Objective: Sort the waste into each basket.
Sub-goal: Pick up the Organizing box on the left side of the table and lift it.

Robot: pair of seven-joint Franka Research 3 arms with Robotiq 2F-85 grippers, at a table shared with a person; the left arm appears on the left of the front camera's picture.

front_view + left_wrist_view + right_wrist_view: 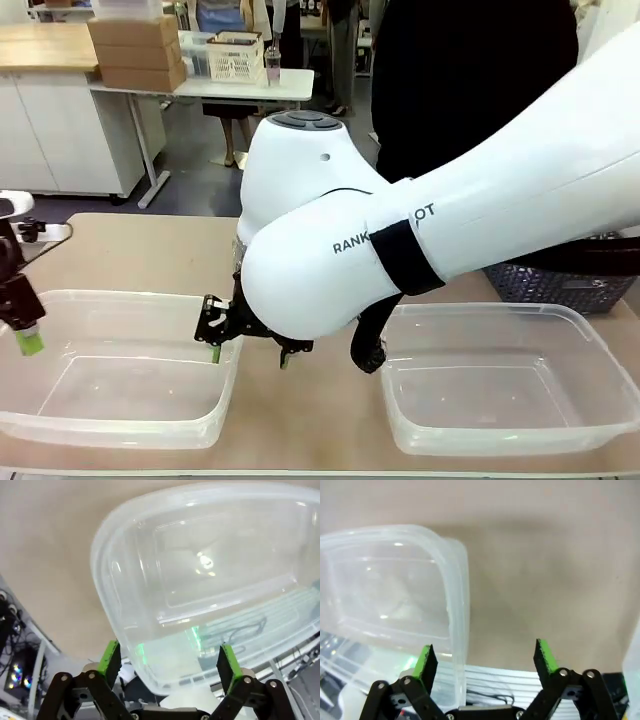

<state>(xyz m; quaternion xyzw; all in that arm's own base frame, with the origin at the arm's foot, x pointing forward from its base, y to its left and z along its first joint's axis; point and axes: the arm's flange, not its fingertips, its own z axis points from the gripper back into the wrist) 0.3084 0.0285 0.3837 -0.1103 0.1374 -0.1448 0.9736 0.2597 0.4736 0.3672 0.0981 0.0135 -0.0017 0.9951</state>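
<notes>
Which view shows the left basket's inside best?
Left wrist view: it looks down into the left basket, with most of its floor in sight and no waste in it. Front view shows the basket at a shallow angle, its left end cut off. Right wrist view shows one corner of the basket.

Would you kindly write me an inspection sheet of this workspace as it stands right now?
Surface: beige table, bare between the tubs.
Job's things: left basket and right basket, clear tubs side by side; waste: nothing seen.
Clutter: dark woven basket at the table's far right.
Grippers: left gripper open over the left basket's outer end; right gripper open, across that basket's inner rim.
Cables: loose cables beyond the table edge.
Surroundings: person in black at the far side; cardboard boxes behind.
</notes>
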